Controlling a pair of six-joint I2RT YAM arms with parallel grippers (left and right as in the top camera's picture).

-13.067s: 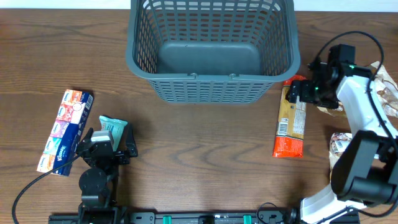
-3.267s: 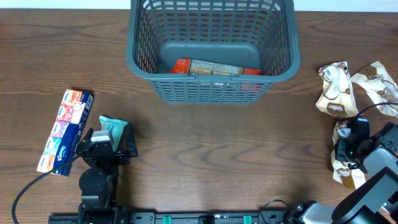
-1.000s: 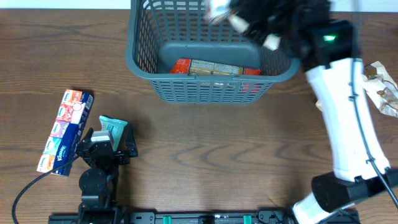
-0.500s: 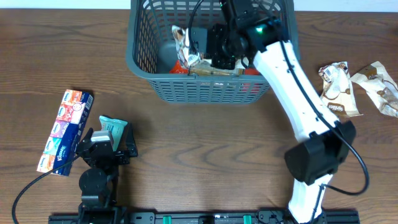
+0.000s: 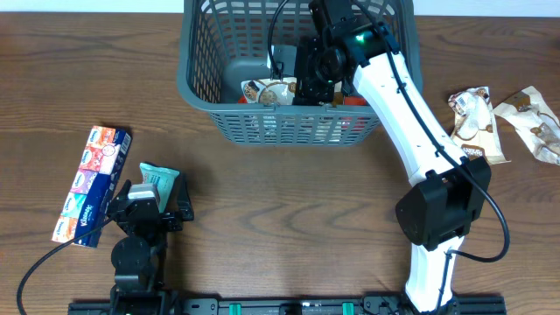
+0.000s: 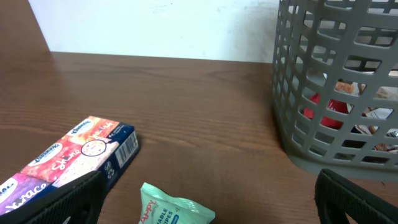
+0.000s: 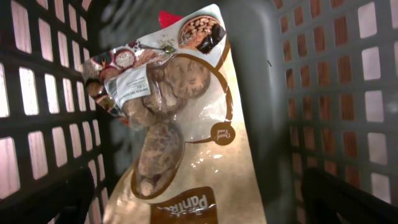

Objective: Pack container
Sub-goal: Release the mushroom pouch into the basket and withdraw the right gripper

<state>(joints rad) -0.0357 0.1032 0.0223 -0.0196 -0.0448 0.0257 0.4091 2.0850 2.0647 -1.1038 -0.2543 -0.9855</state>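
Evidently mid-release, the wide-open, empty right fingers (image 7: 65, 200) hover just behind the clear cookie-filled plastic pack (image 7: 180, 124) inside the dark grey-blue slotted plastic basket (image 5: 262, 131), so lifting out seems next.

snack pack (image 7: 180, 130): "PaniR…" | green packet (image 6: 175, 209): "…ABLE WIPES" | carton (image 6: 74, 158): "Kleenex"

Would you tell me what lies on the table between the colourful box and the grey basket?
The green packet of wipes lies between the colourful box and the basket, as the overhead view shows.
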